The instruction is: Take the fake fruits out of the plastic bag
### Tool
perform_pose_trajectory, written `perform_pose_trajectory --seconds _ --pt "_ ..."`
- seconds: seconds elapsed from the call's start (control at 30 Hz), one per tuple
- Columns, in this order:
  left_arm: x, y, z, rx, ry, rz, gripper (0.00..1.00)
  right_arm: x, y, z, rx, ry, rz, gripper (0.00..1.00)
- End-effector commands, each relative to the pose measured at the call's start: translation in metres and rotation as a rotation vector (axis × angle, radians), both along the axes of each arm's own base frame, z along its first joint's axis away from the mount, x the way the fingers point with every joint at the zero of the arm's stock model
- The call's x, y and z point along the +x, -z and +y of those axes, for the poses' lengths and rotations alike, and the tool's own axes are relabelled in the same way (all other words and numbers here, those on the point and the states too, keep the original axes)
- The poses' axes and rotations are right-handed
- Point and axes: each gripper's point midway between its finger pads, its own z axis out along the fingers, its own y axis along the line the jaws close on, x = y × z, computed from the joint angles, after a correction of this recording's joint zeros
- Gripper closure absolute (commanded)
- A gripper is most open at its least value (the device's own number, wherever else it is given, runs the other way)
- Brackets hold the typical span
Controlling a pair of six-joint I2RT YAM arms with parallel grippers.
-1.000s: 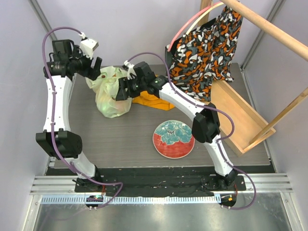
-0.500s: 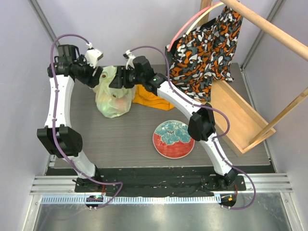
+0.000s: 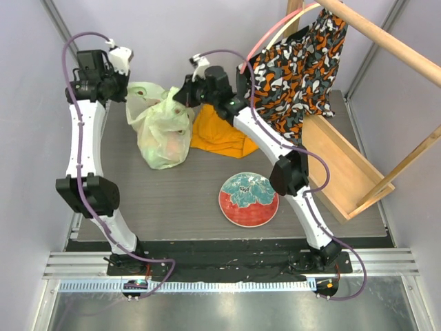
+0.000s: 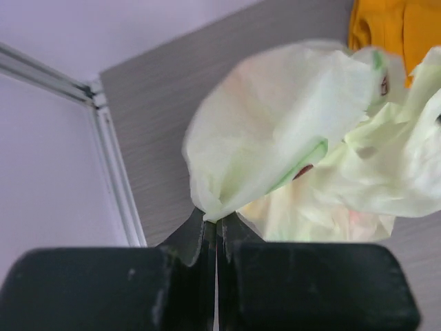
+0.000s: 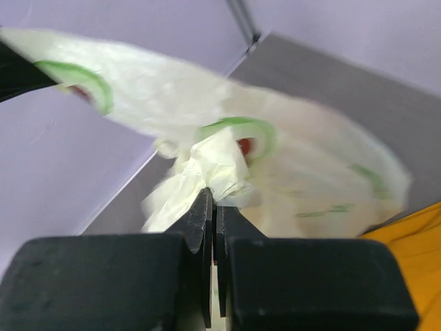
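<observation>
The plastic bag (image 3: 162,129), pale green and crinkly, stands at the back left of the table with its top pulled up between both arms. My left gripper (image 3: 127,88) is shut on a bunched handle of the plastic bag (image 4: 275,131), its fingertips pinching the film in the left wrist view (image 4: 213,219). My right gripper (image 3: 182,96) is shut on the opposite side of the plastic bag (image 5: 227,162), pinching a wad of film. The fake fruits (image 3: 173,143) show only as faint orange and pink tints through the plastic.
An orange cloth (image 3: 219,136) lies right beside the bag. A red floral plate (image 3: 248,200) sits nearer the front. A patterned fabric bag (image 3: 298,69) hangs from a wooden rack, above a wooden tray (image 3: 344,169) on the right. The side wall is close on the left.
Both grippers closed on the bag's top. The left arm barely moved and the right arm rose and moved toward the back of the table, stretching the bag's top between them.
</observation>
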Motion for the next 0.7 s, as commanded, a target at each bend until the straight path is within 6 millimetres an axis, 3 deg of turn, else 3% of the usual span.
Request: perform_pose_trajectory --seconds 0.0,0.07,0.1,0.17,0.2,0.23,0.27,0.33,0.37,0.47,0.6,0.63,0.67 --pt "-0.033 -0.128 0.017 -0.044 -0.166 -0.337 1.00 0.010 -0.113 -0.029 0.127 -0.005 -0.306 0.99" --pt "-0.047 -0.139 0.020 -0.048 -0.193 -0.360 1.00 0.002 -0.129 -0.034 0.122 -0.033 -0.356 0.99" --pt "-0.063 -0.153 0.023 -0.042 -0.216 -0.391 1.00 -0.014 -0.150 -0.038 0.136 -0.068 -0.392 0.99" --pt "-0.078 -0.149 0.025 -0.036 -0.235 -0.376 1.00 -0.026 -0.141 -0.038 0.099 -0.117 -0.381 0.99" --pt "-0.095 -0.159 0.024 -0.033 -0.237 -0.402 1.00 -0.042 -0.157 -0.045 0.103 -0.147 -0.401 0.99" --pt "-0.104 -0.156 0.024 -0.033 -0.246 -0.392 1.00 -0.046 -0.136 -0.045 0.067 -0.166 -0.349 0.99" --pt "-0.108 -0.141 0.024 -0.033 -0.249 -0.354 1.00 -0.053 -0.134 -0.047 0.050 -0.186 -0.351 0.99" --pt "-0.133 -0.141 0.024 -0.027 -0.262 -0.360 1.00 -0.070 -0.128 -0.055 0.022 -0.226 -0.322 0.99" --pt "-0.138 -0.127 0.024 -0.023 -0.267 -0.329 1.00 -0.076 -0.127 -0.056 0.017 -0.241 -0.321 0.99" --pt "-0.158 -0.117 0.027 -0.005 -0.285 -0.305 1.00 -0.091 -0.124 -0.061 0.007 -0.268 -0.310 0.99" --pt "-0.158 -0.067 0.021 -0.060 -0.303 -0.105 1.00 -0.083 -0.111 -0.055 -0.007 -0.256 -0.291 0.99" --pt "-0.155 -0.056 0.021 -0.074 -0.316 -0.064 1.00 -0.079 -0.117 -0.053 0.003 -0.250 -0.306 0.99" --pt "-0.144 -0.037 0.021 -0.093 -0.319 0.006 1.00 -0.066 -0.097 -0.045 -0.013 -0.239 -0.277 0.99"
